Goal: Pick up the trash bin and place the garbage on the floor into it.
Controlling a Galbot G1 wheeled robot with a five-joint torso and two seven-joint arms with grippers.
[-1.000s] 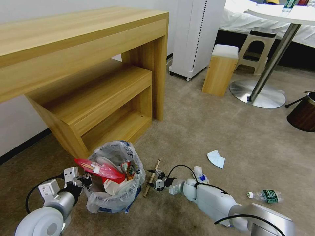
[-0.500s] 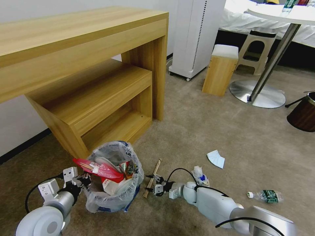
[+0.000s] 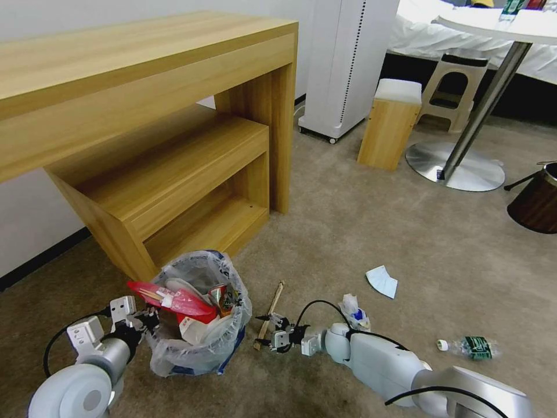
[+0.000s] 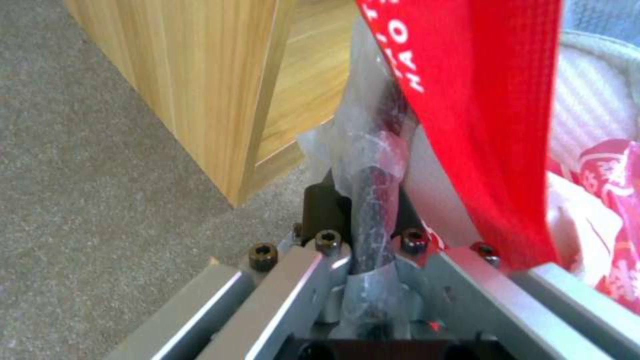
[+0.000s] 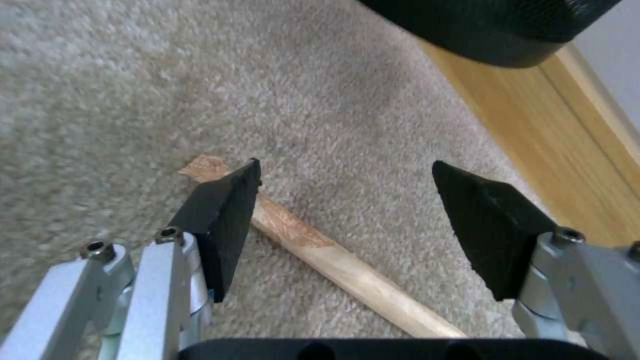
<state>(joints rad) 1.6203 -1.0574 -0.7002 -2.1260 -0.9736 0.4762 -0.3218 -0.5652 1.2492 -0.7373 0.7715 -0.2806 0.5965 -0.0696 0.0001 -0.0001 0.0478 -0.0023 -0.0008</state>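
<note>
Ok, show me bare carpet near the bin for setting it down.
Bare carpet lies between the wooden shelf and the blue paper. Crowded beside the trash bin: wooden stick, right gripper, crumpled wrapper.

Floor count — one lined bin, four loose pieces of litter, two grippers.

One trash bin [image 3: 197, 325] holding a heap of rubbish too jumbled to count, though one red wrapper [image 3: 174, 299] lies across its top. On the carpet: one wooden stick [image 3: 268, 313], one crumpled white-and-blue wrapper [image 3: 355, 309], one pale blue paper [image 3: 383, 280] and one clear bottle [image 3: 473, 347] — four pieces in all. Two grippers: the left gripper [image 3: 152, 319] and the right gripper [image 3: 268, 332], each with two jaws. Furniture: one wooden desk [image 3: 145, 58], two stools [image 3: 390, 123], one round table [image 3: 493, 23], one brown wood-grain bin [image 3: 536, 200].
</note>
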